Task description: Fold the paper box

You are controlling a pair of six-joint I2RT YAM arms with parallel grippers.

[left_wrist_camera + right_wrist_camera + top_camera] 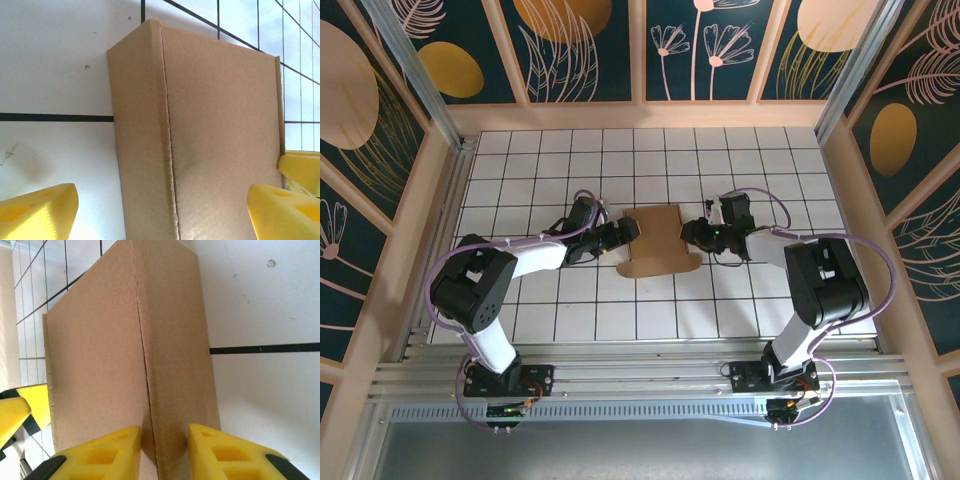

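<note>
The paper box (658, 240) is a plain brown cardboard piece lying in the middle of the white tiled table, with both side flaps creased upward. My left gripper (620, 236) is at its left edge. In the left wrist view it stands open (162, 215), its yellow fingers (37, 212) wide apart on either side of the raised left flap of the paper box (220, 125) and clear of it. My right gripper (692, 234) is at the right edge. In the right wrist view it (164, 450) is closing on the creased right fold of the paper box (100, 355).
White tiles with black grid lines (620, 320) surround the cardboard. Wooden-framed walls (640, 112) enclose the table at the back and both sides. A yellow finger of the opposite gripper (20, 410) shows past the far edge of the cardboard.
</note>
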